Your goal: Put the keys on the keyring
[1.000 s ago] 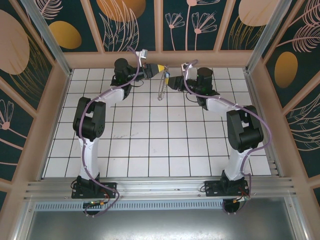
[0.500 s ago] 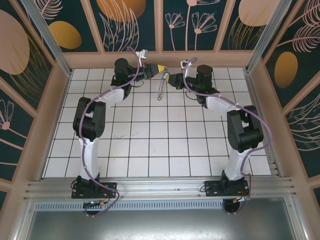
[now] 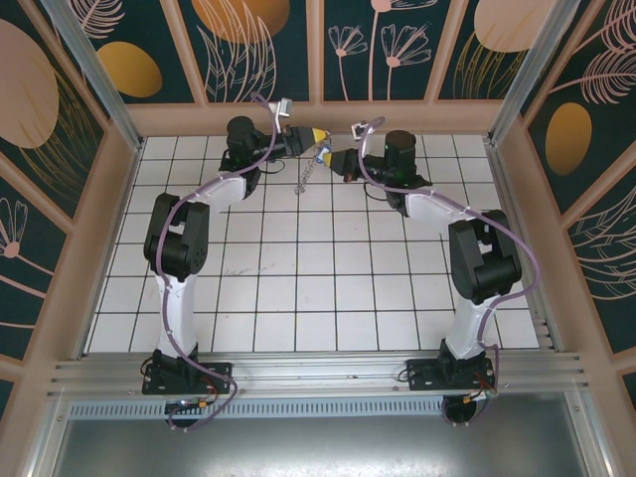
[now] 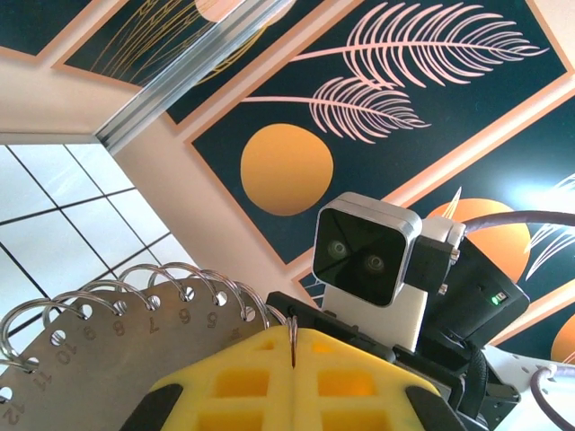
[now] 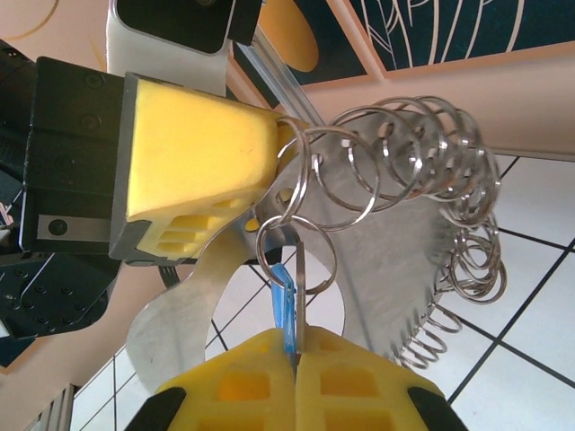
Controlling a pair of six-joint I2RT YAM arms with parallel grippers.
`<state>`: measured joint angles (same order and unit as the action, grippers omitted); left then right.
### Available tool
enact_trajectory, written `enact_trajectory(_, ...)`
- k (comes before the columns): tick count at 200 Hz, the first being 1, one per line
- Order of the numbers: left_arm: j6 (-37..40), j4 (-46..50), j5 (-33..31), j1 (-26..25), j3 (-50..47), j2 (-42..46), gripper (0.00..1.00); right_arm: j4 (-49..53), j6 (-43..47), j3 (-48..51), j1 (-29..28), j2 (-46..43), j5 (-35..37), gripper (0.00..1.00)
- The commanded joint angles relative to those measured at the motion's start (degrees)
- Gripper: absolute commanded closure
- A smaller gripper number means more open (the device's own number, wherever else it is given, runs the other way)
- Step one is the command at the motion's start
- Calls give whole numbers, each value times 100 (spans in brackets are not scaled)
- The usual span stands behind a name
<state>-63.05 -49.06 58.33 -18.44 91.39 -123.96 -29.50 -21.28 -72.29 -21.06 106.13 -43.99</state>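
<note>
At the far middle of the table my left gripper [image 3: 319,136] and right gripper [image 3: 335,159] meet tip to tip. In the left wrist view the left gripper [image 4: 293,348] is shut on a steel keyring [image 4: 293,325], one of several rings threaded through a numbered metal plate [image 4: 108,355]. In the right wrist view the right gripper [image 5: 295,348] is shut on the keys: a blue one [image 5: 282,301] and a thin metal one [image 5: 300,285]. They hang from a small split ring [image 5: 296,254] linked to the ring in the left gripper's yellow fingers [image 5: 198,153].
The metal plate [image 3: 308,177] dangles tilted below the two grippers, above the white tiled floor [image 3: 298,288]. The patterned back wall [image 3: 298,50] stands close behind both wrists. Purple cables [image 3: 189,194] loop along the arms.
My right gripper has shut on the keys and moved left, closer to the left gripper. The hanging plate has swung from straight down to a leftward tilt. The left gripper stayed shut.
</note>
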Motion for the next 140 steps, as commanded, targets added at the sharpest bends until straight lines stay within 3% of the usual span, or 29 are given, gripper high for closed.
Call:
enact_trajectory(1,65,-360,-93,-55,-18,344,100,-86,106,15,-211,-285,-198,100)
enact_trajectory(98,15,-552,-177,-108,-235,423,100,29,89,-81,-361,-222,-75,100)
enact_trajectory(122,11,-608,-233,-108,-301,446,100,-90,-34,268,-245,-451,-62,75)
enact_trajectory(140,-77,-767,-307,-108,-400,480,100,-417,-302,796,-48,-742,-85,69)
